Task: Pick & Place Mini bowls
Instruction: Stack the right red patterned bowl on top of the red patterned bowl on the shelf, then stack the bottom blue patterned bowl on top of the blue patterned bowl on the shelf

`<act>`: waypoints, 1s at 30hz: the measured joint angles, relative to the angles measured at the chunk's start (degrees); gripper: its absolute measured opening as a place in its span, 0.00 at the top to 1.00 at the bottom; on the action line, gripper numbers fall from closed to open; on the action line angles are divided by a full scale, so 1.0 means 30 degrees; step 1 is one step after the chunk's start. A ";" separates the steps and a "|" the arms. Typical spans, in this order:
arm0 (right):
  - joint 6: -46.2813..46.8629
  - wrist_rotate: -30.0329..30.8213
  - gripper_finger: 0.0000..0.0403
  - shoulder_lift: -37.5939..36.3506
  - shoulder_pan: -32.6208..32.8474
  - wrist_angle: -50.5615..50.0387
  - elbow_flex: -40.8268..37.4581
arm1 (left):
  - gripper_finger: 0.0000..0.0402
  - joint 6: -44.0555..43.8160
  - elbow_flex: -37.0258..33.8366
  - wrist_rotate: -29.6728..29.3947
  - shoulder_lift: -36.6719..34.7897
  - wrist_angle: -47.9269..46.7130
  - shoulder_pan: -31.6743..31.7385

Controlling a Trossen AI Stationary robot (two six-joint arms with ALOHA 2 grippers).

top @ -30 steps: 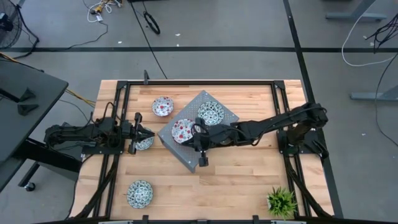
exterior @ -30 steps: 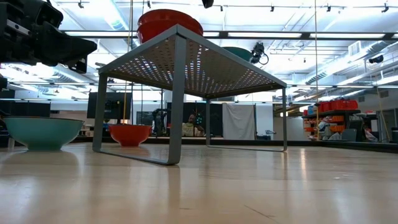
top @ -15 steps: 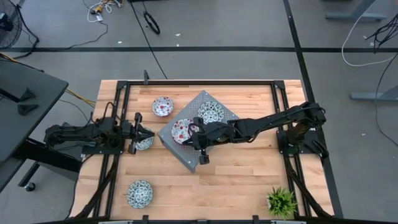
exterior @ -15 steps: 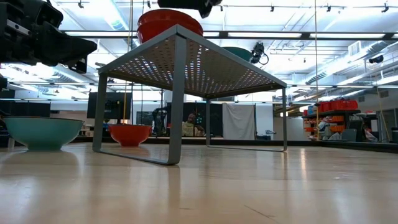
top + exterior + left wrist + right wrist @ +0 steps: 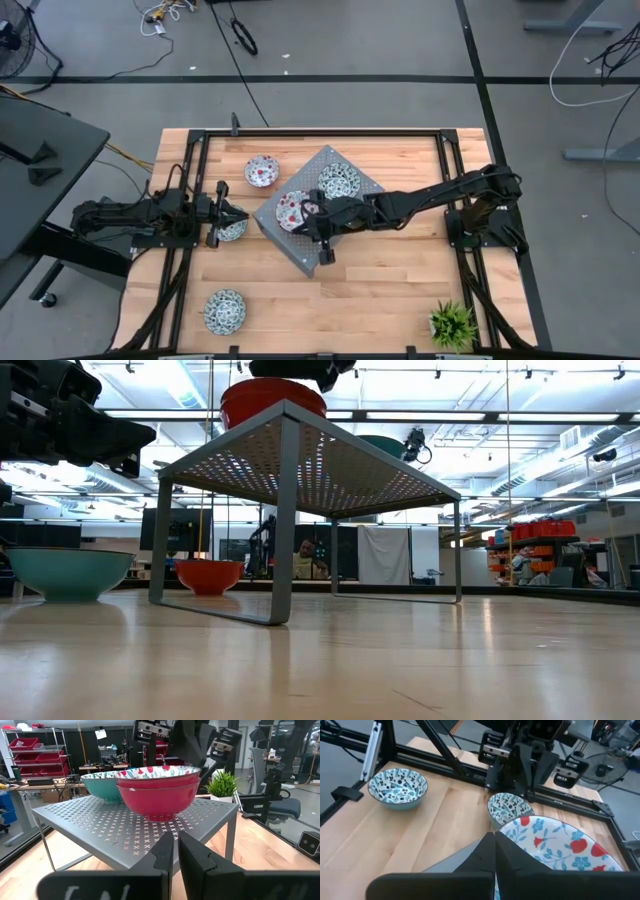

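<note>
My right gripper (image 5: 308,209) hangs with fingers closed on the rim of a red-patterned bowl (image 5: 293,210) on the grey perforated metal stand (image 5: 300,246) in the middle of the wooden table (image 5: 400,270). A teal-patterned bowl (image 5: 339,181) sits beside the red one on the same stand. My left gripper (image 5: 243,218) waits at the table's left side, fingers nearly closed with a thin gap, holding nothing, over another teal-patterned bowl (image 5: 232,231) on the wood. A second red-patterned bowl (image 5: 261,170) rests on the table behind the stand's left corner. A third teal-patterned bowl (image 5: 224,311) sits near the front left. A small green potted plant (image 5: 452,324) stands at the front right corner.
</note>
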 joint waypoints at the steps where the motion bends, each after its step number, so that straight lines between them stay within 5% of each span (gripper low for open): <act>1: 0.0025 0.0006 1.00 -0.0053 -0.0015 0.0032 0.0000 | 0.93 -0.0006 0.0000 0.0000 0.0005 0.0000 0.0000; 15: -0.0721 0.0840 1.00 -0.3050 -0.0303 -0.0627 0.0000 | 0.93 -0.0005 -0.0005 0.0000 0.0006 0.0000 -0.0006; 30: -0.1684 0.0916 1.00 -0.6388 -0.3234 -0.4985 0.0000 | 0.93 0.0000 0.0000 0.0000 0.0006 0.0000 0.0000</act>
